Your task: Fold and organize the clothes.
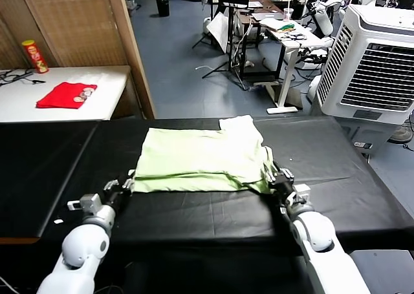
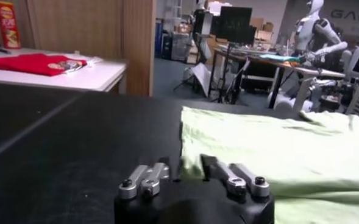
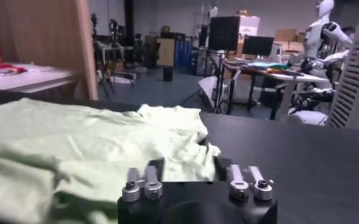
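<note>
A pale green shirt (image 1: 200,157) lies folded on a black tabletop (image 1: 362,178), roughly in the middle of it and a little toward the far edge; the cloth is doubled over into a rough rectangle, with one sleeve poking out at the far right corner; the near edge shows two stacked layers.

The left claw (image 1: 123,188) is raised above the tabletop at the shirt's near left corner; in the left wrist view its fingers (image 2: 147,178) are spread apart, with the corner of the shirt (image 2: 277,152) lying just ahead of the gap between them; nothing is pinched.

The right claw (image 1: 277,178) sits at the shirt's near right corner; in the right wrist view its fingers (image 3: 250,180) are spread too, and the rumpled green fabric (image 3: 88,146) rests right in front of them, loose rather than gripped.

Both arms reach in from the near side, white and rounded, one at each end of the shirt's near edge.

Beyond the black surface, to the far left, a white table (image 1: 110,87) holds a red cloth (image 1: 66,95) and a tall red and yellow can (image 1: 34,55); a wooden panel (image 1: 77,22) stands behind it; to the far right a large white cooler (image 1: 375,61) stands on the floor; desks and monitors fill the room further back.
</note>
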Tool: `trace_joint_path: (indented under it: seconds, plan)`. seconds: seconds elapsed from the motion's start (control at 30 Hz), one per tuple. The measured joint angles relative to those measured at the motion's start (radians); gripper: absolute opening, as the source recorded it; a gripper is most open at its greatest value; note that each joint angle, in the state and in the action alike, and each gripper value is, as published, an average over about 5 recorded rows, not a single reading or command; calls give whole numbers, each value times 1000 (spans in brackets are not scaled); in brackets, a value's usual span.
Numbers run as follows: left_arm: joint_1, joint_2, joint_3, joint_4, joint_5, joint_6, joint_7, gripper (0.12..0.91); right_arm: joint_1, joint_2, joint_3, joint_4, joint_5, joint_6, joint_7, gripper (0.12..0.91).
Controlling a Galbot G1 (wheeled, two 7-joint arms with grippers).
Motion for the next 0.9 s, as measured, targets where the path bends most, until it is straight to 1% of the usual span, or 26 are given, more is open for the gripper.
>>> trace_joint_path:
  seconds: [0.03,0.1,0.13,0.23,0.33,0.43,0.47,0.53,0.57,0.6,0.67,0.7,0.83,0.9]
  plan:
    - [9,1,-2,-6,-6,2,3,740,-13,-1,1,4,-3,2,-2,798]
    - [28,4,-7,-17,-22,6,10,783,-33,0,2,8,-8,4,-4,786]
    - [37,5,-8,-21,-29,8,13,790,-40,1,1,9,-11,5,-5,777]
    - [58,6,-10,-25,-47,13,25,797,-51,5,-3,6,-21,6,-8,705]
    - [65,4,-9,-20,-66,18,36,798,-52,10,-9,-5,-37,11,-11,600]
    - [63,1,-8,-6,-86,23,44,791,-50,13,-15,-18,-47,10,-13,449]
    - [62,0,-7,-2,-90,24,46,774,-50,13,-16,-22,-47,8,-13,382]
    - [60,-1,-7,8,-95,24,50,706,-51,13,-17,-29,-43,3,-11,282]
    - [60,-1,-7,13,-96,23,50,658,-52,13,-17,-31,-38,-1,-8,224]
    - [59,-1,-7,17,-97,23,51,594,-54,13,-16,-31,-30,-6,-3,182]
    - [58,-1,-7,23,-98,23,52,494,-59,10,-13,-25,-10,-21,7,132]
    - [59,-1,-7,26,-98,24,52,427,-62,7,-10,-20,0,-29,11,123]
    - [67,3,-5,20,-91,27,55,210,-79,-16,5,17,42,-76,27,122]
    - [76,9,-2,9,-74,28,52,147,-92,-32,15,46,73,-113,44,122]
